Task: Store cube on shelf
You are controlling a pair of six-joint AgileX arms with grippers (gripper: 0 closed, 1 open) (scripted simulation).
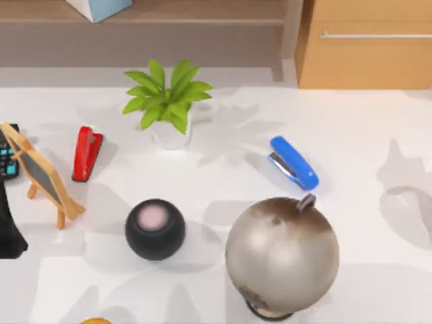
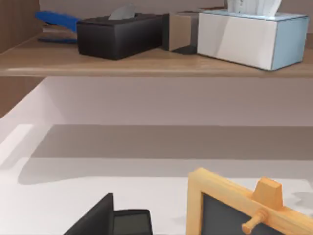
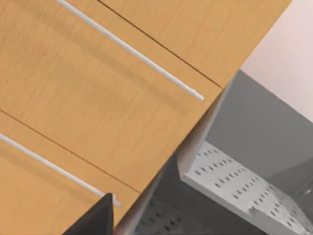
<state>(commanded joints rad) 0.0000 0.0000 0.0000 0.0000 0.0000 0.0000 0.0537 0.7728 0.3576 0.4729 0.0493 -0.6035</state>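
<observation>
The cube is partly in view. The shelf (image 1: 202, 17) runs along the back of the table as a long light-brown board, with a greyish-brown panel below it. In the left wrist view the shelf (image 2: 146, 66) lies straight ahead, some way off. A dark part of my left gripper (image 2: 95, 220) shows there low over the table, beside a small chalkboard easel (image 2: 244, 210). My left arm (image 1: 8, 233) stands at the table's left edge. In the right wrist view a dark part of my right gripper (image 3: 93, 218) faces the orange-wood cabinet (image 3: 98, 98).
The shelf carries a pale blue-white tissue box (image 2: 249, 36), a black tissue box (image 2: 117, 34), a small brown box (image 2: 180, 32) and a blue stapler (image 2: 56, 22). On the table stand a globe (image 1: 282, 253), black speaker (image 1: 154, 228), plant (image 1: 170, 101), red stapler (image 1: 86, 152) and blue stapler (image 1: 293, 162).
</observation>
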